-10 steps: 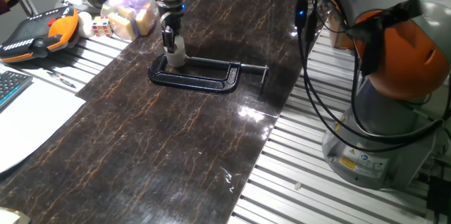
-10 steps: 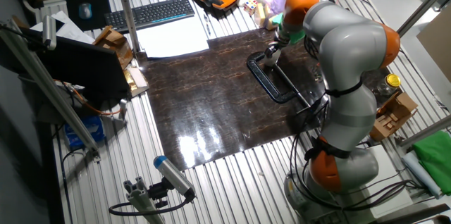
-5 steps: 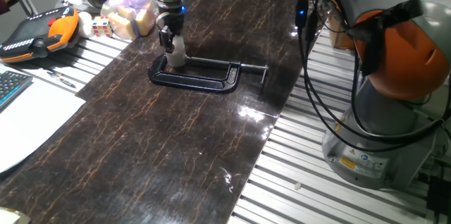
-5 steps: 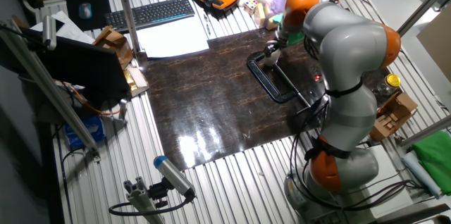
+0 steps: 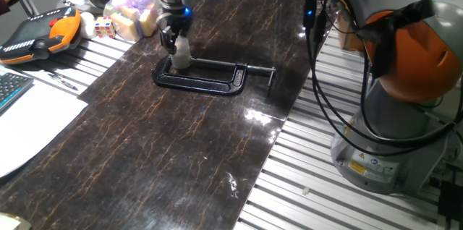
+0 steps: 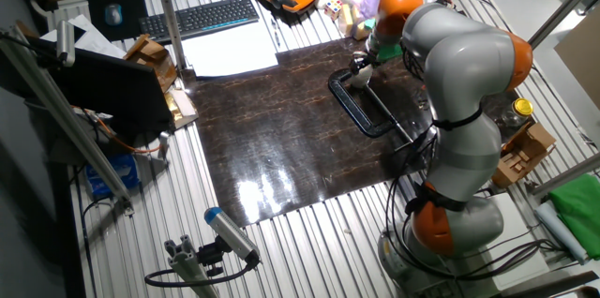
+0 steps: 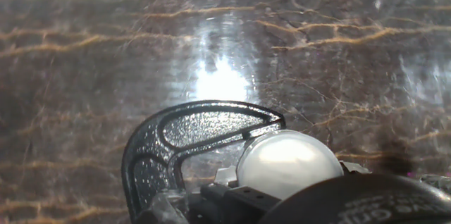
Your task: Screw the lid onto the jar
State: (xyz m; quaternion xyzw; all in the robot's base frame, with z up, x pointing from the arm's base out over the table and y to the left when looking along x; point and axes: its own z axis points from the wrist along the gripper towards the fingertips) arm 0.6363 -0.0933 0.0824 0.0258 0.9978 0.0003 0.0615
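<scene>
Jar (image 5: 181, 58) stands upright at the closed end of the black C-clamp (image 5: 206, 79), held in the clamp's jaw on the dark marbled mat (image 5: 181, 143) that covers the bench (image 5: 347, 201). Its whitish body shows in both fixed views, and the hand view looks down on a pale rounded top (image 7: 285, 162) beside the curved clamp frame. Whether that pale top is the lid already seated on the jar cannot be told from these views.

End effector (image 5: 172, 40) hangs straight down over the jar, its dark fingers reaching to the jar's upper part. The fingers look set close about the top, but no view shows the contact clearly, so I cannot tell whether they grip it or stand slightly apart. In the other fixed view the end effector (image 6: 361, 68) is visible beside the grey arm.

Clamp's screw handle points away from the jar toward the robot base (image 5: 405, 114). Orange teach pendant (image 5: 36, 35) and a bag of soft items (image 5: 134, 13) lie off the mat.
</scene>
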